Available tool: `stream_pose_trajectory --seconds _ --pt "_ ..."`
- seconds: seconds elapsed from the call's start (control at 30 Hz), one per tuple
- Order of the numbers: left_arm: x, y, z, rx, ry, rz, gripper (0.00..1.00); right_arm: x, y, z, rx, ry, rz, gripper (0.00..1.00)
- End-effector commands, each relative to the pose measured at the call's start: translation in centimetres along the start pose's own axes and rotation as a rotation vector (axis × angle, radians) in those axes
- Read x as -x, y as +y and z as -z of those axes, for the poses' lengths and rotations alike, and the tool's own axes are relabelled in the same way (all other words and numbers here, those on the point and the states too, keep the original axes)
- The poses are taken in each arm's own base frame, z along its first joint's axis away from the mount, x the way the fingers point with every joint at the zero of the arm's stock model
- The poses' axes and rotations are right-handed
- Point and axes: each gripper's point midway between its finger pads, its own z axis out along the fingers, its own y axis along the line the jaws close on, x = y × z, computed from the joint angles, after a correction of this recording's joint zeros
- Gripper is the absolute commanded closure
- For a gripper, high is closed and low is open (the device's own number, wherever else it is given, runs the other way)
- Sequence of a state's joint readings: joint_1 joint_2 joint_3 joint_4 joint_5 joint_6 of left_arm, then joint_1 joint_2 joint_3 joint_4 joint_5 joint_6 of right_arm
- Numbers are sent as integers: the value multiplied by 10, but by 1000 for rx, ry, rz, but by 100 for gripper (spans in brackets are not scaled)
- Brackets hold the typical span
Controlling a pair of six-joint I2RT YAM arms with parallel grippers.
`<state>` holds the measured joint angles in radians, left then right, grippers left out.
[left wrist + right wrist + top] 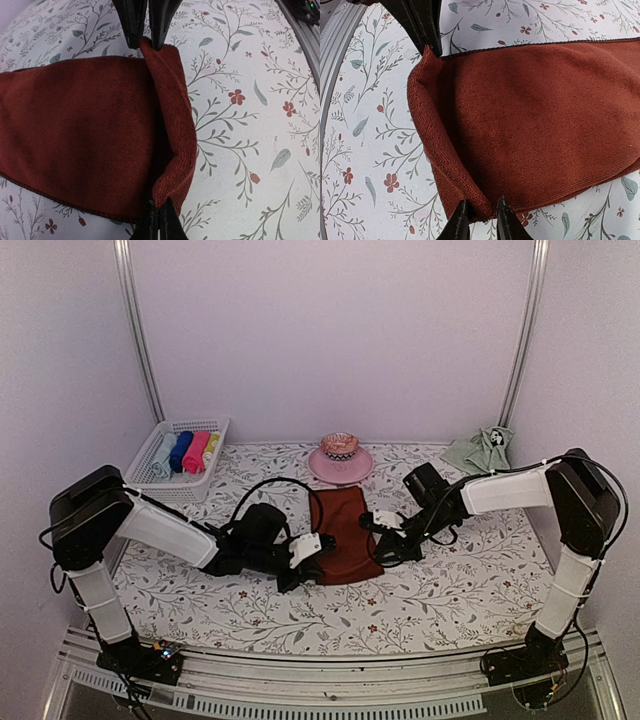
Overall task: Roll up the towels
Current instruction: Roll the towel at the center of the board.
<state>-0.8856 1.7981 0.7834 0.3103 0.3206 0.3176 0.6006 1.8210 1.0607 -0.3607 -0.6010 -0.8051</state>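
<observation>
basket (168,488) back left, pink stand (318,468) just behind red towel (345,530), open cover (430,600) nearside

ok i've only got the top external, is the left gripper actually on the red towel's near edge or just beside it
Observer: It is on it. The left wrist view shows the left gripper shut on the near left corner of the red towel.
Operator: and the right one
Observer: The right gripper straddles the near right corner with its fingers slightly apart. I cannot tell whether it is pinching the cloth.
Operator: is that edge rolled over at all
Observer: Yes. Between the two grippers the near edge is lifted off the table cover and curled over onto the towel. The rest of the towel lies flat.
</observation>
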Motion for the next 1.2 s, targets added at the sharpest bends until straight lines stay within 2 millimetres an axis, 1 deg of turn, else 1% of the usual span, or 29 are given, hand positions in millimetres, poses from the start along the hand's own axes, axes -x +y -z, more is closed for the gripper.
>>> stream_pose_trajectory --seconds 0.0,0.07,0.23,0.33,0.63,0.93,1.07,1.17 --pt "-13 11 -3 21 57 52 100 -1 -2 -5 24 6 -42 84" --pt "-16 14 -5 30 72 62 100 -4 -4 -8 28 19 -51 90" --pt "-23 20 -10 51 106 85 100 -10 -7 -13 28 47 -67 96" --pt "-26 24 -11 70 122 93 100 -15 -12 -15 13 69 -80 97" --pt "-36 27 -13 82 181 113 100 -21 -25 -18 -40 118 -130 97" --pt "-47 30 -17 89 241 128 100 -28 -29 -17 -55 162 -157 97" --pt "-51 30 -15 93 270 125 100 -30 -28 -17 -47 178 -163 97" --pt "-54 30 -12 98 292 122 95 -33 -27 -17 -41 193 -170 97"
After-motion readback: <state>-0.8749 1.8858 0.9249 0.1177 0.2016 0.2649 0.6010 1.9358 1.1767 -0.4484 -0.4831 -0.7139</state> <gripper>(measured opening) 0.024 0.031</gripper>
